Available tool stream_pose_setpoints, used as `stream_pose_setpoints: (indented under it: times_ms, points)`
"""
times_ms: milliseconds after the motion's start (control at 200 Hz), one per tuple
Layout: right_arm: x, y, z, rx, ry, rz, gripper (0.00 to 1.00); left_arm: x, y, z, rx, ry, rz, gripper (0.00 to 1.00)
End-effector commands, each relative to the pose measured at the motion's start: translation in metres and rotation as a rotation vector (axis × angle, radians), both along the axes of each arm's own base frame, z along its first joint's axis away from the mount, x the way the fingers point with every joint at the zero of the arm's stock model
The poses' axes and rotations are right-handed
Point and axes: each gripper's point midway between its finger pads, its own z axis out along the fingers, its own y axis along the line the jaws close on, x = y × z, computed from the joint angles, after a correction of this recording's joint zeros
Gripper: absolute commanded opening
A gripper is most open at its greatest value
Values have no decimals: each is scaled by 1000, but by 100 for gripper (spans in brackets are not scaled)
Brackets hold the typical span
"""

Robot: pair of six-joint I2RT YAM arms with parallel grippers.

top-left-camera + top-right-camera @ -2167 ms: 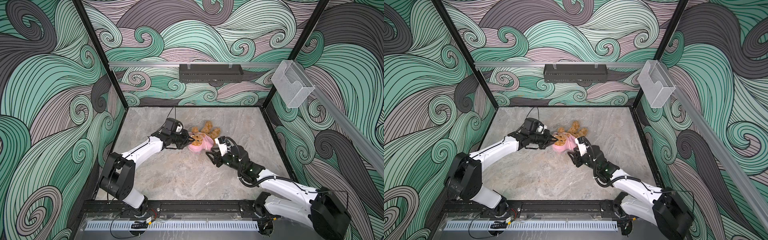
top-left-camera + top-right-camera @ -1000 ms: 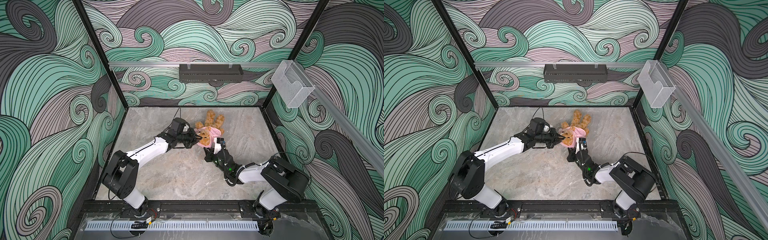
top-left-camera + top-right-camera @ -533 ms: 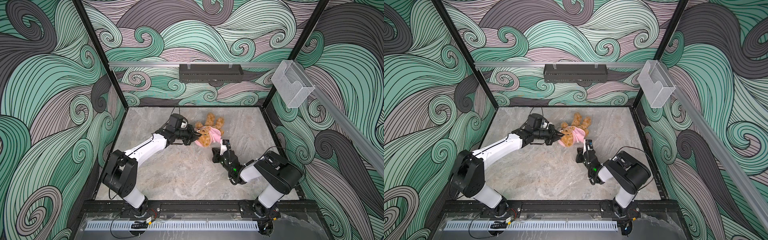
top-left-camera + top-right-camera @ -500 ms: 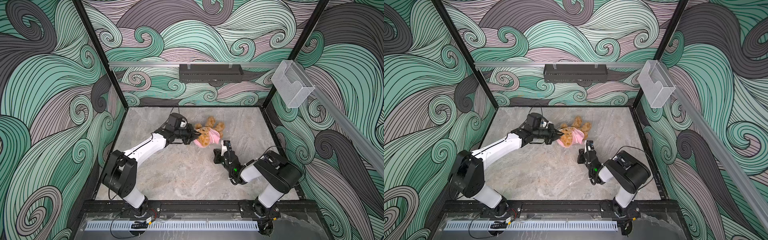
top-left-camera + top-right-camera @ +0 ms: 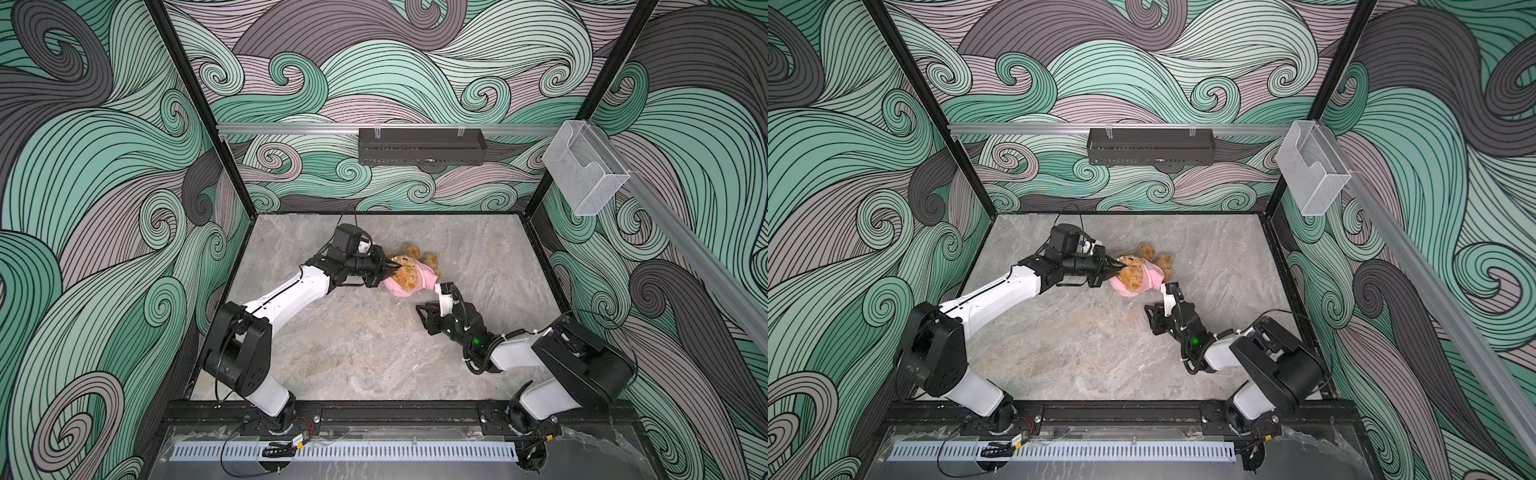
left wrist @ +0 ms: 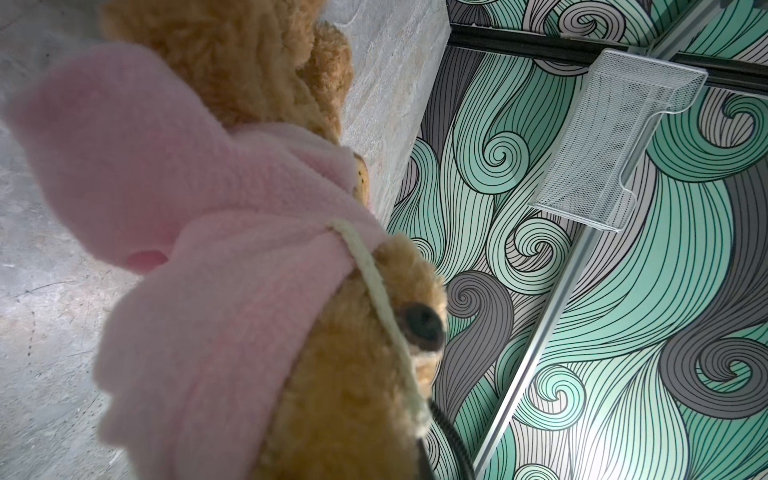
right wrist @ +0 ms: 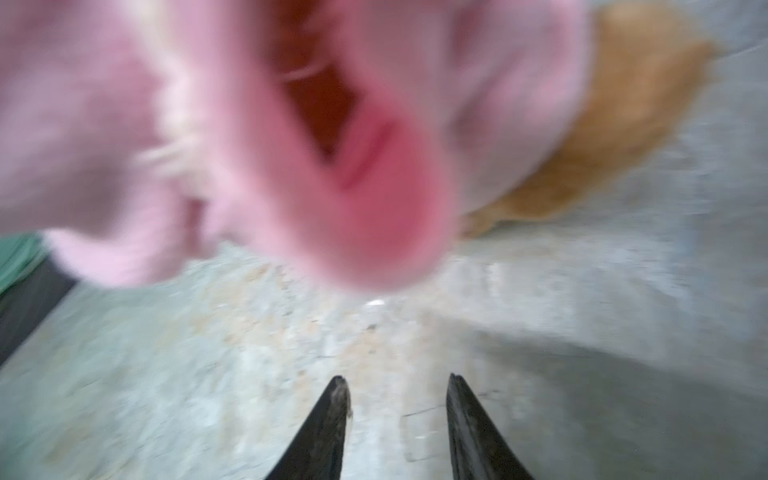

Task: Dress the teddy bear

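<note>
Curly golden teddy bear (image 5: 406, 276) wears pink fleece (image 5: 398, 290).

Twin arms, the left arm (image 5: 291, 295) and the right arm (image 5: 513, 355), wear glossy white shells over their long links, joined by boxy matte-black joint housings (image 5: 237, 353). Thin black cables (image 5: 459, 295) loop around the bases and wrists, and a small green indicator light (image 5: 475, 341) glows on the right forearm. A small white camera block (image 5: 445, 296) tops the right wrist. The black left gripper (image 5: 390, 272) and black right gripper (image 7: 395, 380) carry slim fingers (image 7: 324, 428) tapering to points.
</note>
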Motion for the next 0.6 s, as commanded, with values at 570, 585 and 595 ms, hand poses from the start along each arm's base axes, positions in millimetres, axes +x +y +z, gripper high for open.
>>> stream_pose_setpoints:
  times_ms: [570,585,595]
  points:
    - [49,47,84,319,-222,-184,28,7,-10,41,-145,-74,48,0]
    - [50,46,81,310,-219,-189,24,7,-10,42,-148,-74,50,0]
    - [50,45,79,303,-215,-194,22,7,-10,42,-149,-73,51,0]
